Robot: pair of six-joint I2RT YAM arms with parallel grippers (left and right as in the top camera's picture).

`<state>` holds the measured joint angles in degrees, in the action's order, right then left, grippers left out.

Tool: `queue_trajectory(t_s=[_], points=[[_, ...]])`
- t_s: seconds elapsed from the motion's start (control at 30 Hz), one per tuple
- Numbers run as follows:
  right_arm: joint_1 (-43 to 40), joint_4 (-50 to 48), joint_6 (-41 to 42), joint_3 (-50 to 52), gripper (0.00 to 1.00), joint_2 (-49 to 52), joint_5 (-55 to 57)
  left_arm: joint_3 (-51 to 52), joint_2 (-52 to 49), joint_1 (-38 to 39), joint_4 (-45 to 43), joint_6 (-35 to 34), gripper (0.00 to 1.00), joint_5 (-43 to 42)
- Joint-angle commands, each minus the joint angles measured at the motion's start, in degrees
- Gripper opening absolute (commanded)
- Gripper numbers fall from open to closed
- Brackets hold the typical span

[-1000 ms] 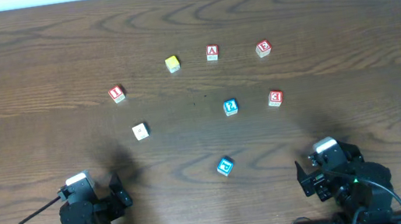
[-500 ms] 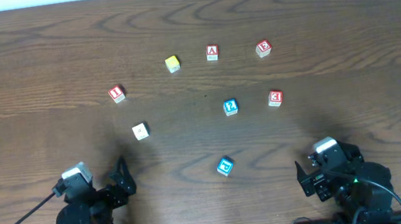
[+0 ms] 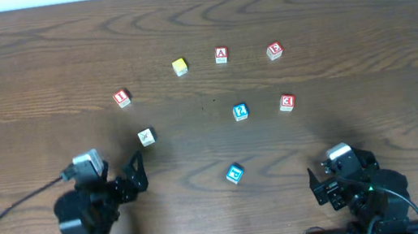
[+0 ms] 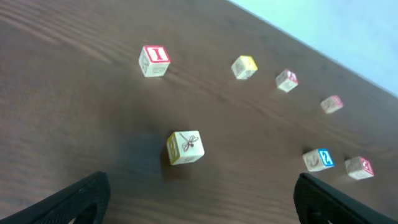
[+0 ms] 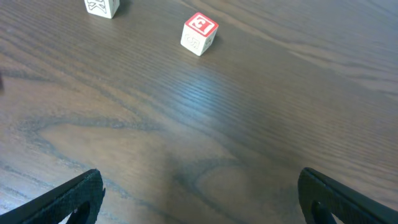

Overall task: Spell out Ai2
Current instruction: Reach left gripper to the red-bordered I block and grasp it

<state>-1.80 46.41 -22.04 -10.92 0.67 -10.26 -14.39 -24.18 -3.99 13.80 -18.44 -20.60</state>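
Lettered cubes lie scattered on the wood table. A red "A" block (image 3: 221, 54) is at the back, a red "I" block (image 3: 121, 98) at the left, and a blue "2" block (image 3: 240, 112) in the middle. My left gripper (image 3: 134, 176) is open and empty, a little short of a white block (image 3: 145, 137). The left wrist view shows that white block (image 4: 185, 147) between the open fingers (image 4: 202, 200), with the "I" block (image 4: 154, 60), "A" block (image 4: 286, 80) and "2" block (image 4: 317, 159) beyond. My right gripper (image 3: 318, 187) is open and empty at the front right (image 5: 202, 199).
A yellow block (image 3: 180, 67) and a red block (image 3: 274, 50) flank the "A". A red "3" block (image 3: 287, 103) sits right of the "2" and shows ahead in the right wrist view (image 5: 199, 33). A blue block (image 3: 235, 174) lies front centre.
My left arm has swung forward and to the right, toward the white block, staying open. The right arm and all blocks have not moved.
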Motion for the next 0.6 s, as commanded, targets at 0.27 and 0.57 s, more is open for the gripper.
queue_trajectory(t_s=[0.27, 0.57], points=[[-0.26, 0.09, -0.74, 0.59, 0.99, -0.35, -0.07, -29.92, -39.65, -0.11, 4.92, 4.79, 0.95, 1.92], [-0.26, 0.09, -0.74, 0.59, 0.99, -0.35, -0.07, -51.08, -64.26, 0.52, 13.53, 4.76, 0.95, 8.55]])
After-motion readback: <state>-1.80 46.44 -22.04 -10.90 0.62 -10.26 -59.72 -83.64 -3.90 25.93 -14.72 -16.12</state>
